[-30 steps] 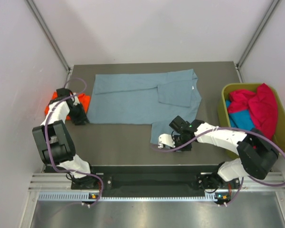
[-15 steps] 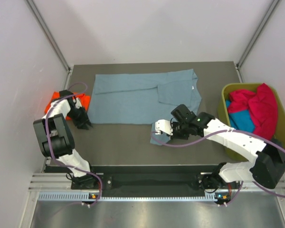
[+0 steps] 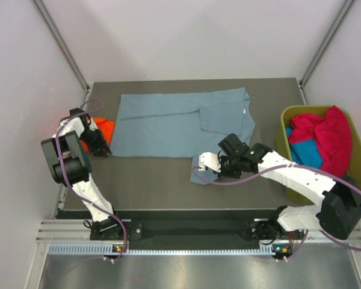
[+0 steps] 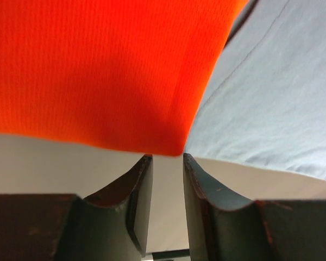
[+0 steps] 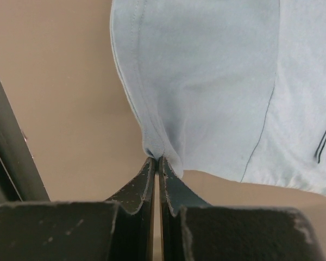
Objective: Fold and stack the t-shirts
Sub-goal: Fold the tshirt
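Observation:
A dusty grey-blue t-shirt (image 3: 168, 123) lies spread across the back of the dark table. Its near right flap is pulled toward the front, where my right gripper (image 3: 200, 168) pinches it. The right wrist view shows that gripper (image 5: 156, 159) shut on a bunched hem of the grey-blue t-shirt (image 5: 206, 81). At the table's left edge lies an orange-red t-shirt (image 3: 103, 127), partly hidden by my left arm. My left gripper (image 3: 102, 149) sits at its near edge. Seen from the left wrist, the left gripper (image 4: 164, 157) stands open just below the orange-red t-shirt (image 4: 98, 70), with nothing between its fingers.
An olive-green bin (image 3: 281, 141) stands at the right edge. It holds a crimson-pink t-shirt (image 3: 325, 135) heaped over a teal t-shirt (image 3: 304, 153). Bare table (image 3: 144, 180) lies in front of the grey-blue shirt.
My right gripper has moved back and slightly left, carrying the grey-blue shirt's near flap with it. My left gripper has shifted a little by the orange-red shirt's edge.

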